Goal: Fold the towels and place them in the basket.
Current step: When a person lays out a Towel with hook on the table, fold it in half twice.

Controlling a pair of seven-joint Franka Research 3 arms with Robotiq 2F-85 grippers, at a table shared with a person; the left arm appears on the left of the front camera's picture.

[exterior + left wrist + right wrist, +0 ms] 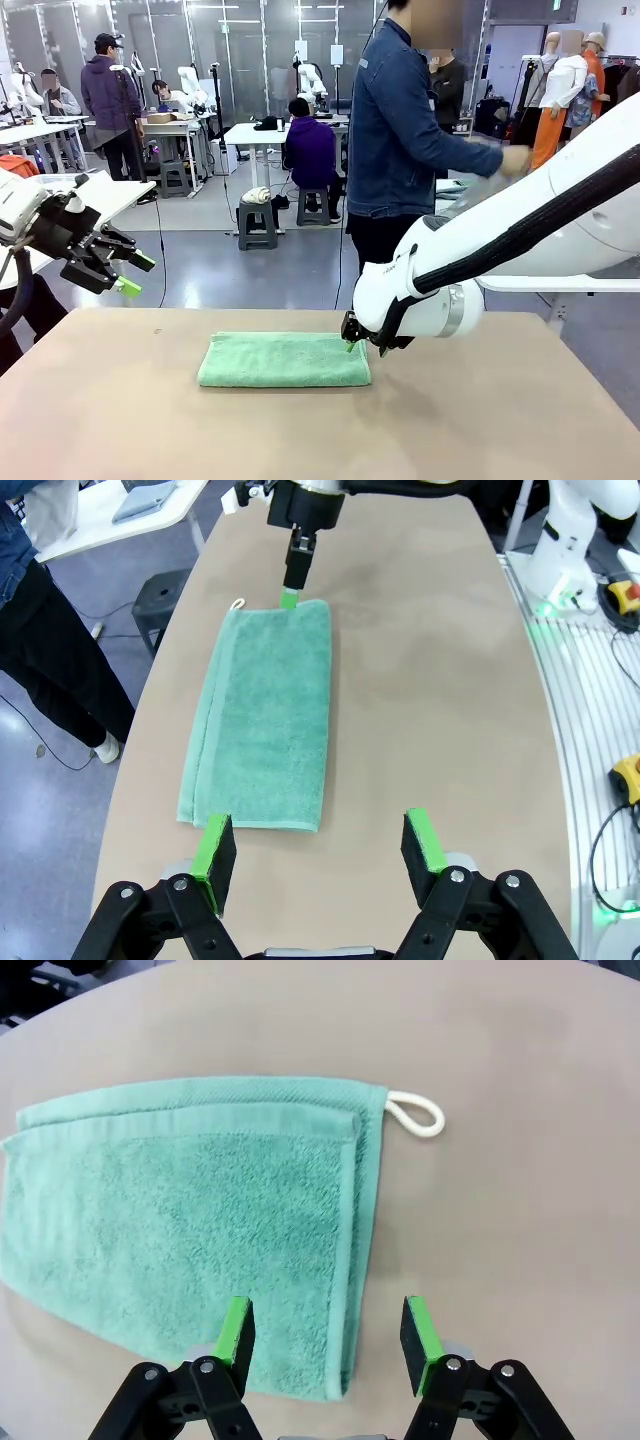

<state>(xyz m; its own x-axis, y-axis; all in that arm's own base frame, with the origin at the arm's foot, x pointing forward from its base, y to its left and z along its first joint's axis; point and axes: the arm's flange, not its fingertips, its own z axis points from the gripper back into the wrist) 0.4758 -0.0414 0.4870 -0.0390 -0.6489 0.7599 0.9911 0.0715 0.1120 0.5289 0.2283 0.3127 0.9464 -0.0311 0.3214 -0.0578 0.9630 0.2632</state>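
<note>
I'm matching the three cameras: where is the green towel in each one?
Front: green towel lies mid-table, lengthwise across.
Left wrist: towel runs up the picture, left of centre.
Right wrist: towel covers the left half.
Shared landmark: right end effector at its loop end.

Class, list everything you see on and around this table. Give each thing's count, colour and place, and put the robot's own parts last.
towel: one, mint green, folded, flat at the table's middle
loop: one, white, on the towel's corner near the right gripper
table: one, tan, under the towel
person: one, blue denim jacket, standing at the far side
left gripper: one, black with green pads, open, raised by the table's left edge
right gripper: one, black with green pads, open, low over the towel's right end
</note>
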